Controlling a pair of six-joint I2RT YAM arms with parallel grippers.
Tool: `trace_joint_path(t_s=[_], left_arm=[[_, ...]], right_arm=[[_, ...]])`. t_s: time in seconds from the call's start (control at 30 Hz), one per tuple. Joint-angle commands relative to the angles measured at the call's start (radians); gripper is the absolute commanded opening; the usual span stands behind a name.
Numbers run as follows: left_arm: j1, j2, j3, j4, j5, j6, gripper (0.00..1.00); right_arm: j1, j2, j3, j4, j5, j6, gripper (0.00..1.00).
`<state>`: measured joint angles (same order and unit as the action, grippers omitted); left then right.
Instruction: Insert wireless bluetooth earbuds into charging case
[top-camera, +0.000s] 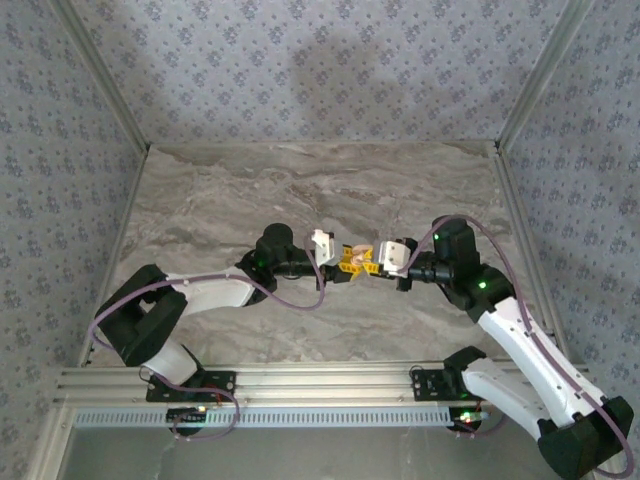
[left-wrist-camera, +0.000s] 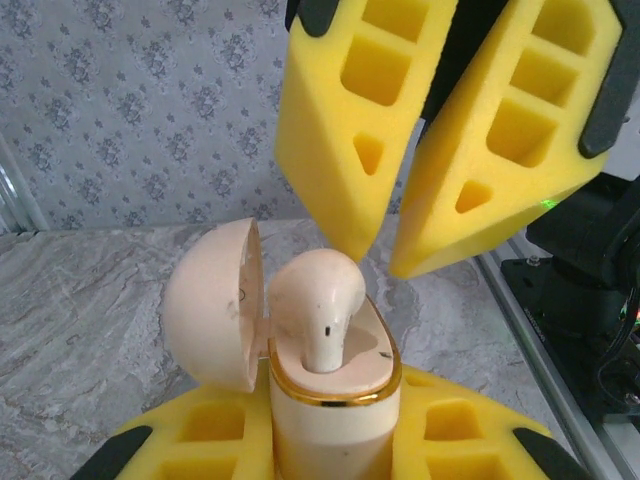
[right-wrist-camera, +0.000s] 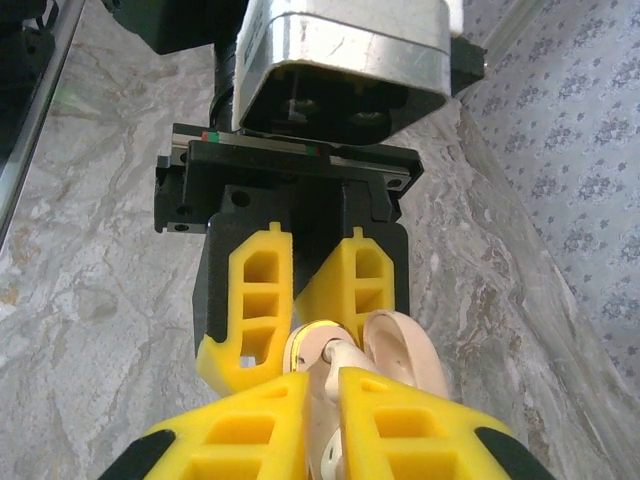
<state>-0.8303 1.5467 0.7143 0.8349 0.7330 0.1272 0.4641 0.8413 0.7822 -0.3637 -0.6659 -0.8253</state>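
Cream plastic with a gold rim, the case (left-wrist-camera: 330, 425) stands upright, pinched low in our left gripper (right-wrist-camera: 303, 315), its lid (left-wrist-camera: 210, 300) swung open to one side, and 1 earbud (left-wrist-camera: 318, 300) sits in the case, stem down, bulb proud of the rim. Our right gripper (left-wrist-camera: 378, 262) hangs just above the case, fingers drawn together on nothing. We judge the earbud light, hard and slippery, so a gentle press on its crown suits it better than a pinch, with the case gripped by its body, not its thin-hinged lid.
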Motion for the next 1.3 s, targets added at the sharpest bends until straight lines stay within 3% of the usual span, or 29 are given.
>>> trace_joint_path(t_s=[0.0,0.23,0.43,0.5,0.6,0.67,0.83,1.1,1.27], left_arm=[[0.006,-0.023,0.02,0.018,0.014,0.018,0.13],[0.006,-0.03,0.02,0.01,0.013,0.023,0.12],[0.006,-0.031,0.018,0.002,0.014,0.032,0.12],[0.006,-0.034,0.019,-0.007,0.014,0.041,0.13],[0.006,-0.038,0.019,-0.025,0.013,0.057,0.13],[0.006,-0.042,0.02,-0.031,0.011,0.065,0.13],[0.006,-0.048,0.024,-0.043,0.01,0.072,0.13],[0.006,-0.051,0.022,-0.046,0.001,0.074,0.13],[0.006,-0.051,0.022,-0.05,-0.012,0.074,0.13]], right_arm=[[0.018,0.012,0.014,-0.038,0.023,-0.03,0.16],[0.057,0.047,0.05,-0.106,0.085,-0.066,0.14],[0.013,-0.027,0.043,-0.069,0.026,-0.03,0.22],[-0.029,-0.042,0.047,-0.072,-0.015,-0.015,0.3],[-0.068,-0.036,0.056,-0.086,-0.036,0.0,0.54],[-0.071,-0.014,0.058,-0.094,-0.041,0.011,0.65],[-0.069,0.058,0.09,-0.133,-0.055,0.028,0.77],[-0.068,0.131,0.105,-0.176,-0.07,0.023,0.78],[-0.064,0.115,0.101,-0.228,-0.101,-0.004,0.68]])
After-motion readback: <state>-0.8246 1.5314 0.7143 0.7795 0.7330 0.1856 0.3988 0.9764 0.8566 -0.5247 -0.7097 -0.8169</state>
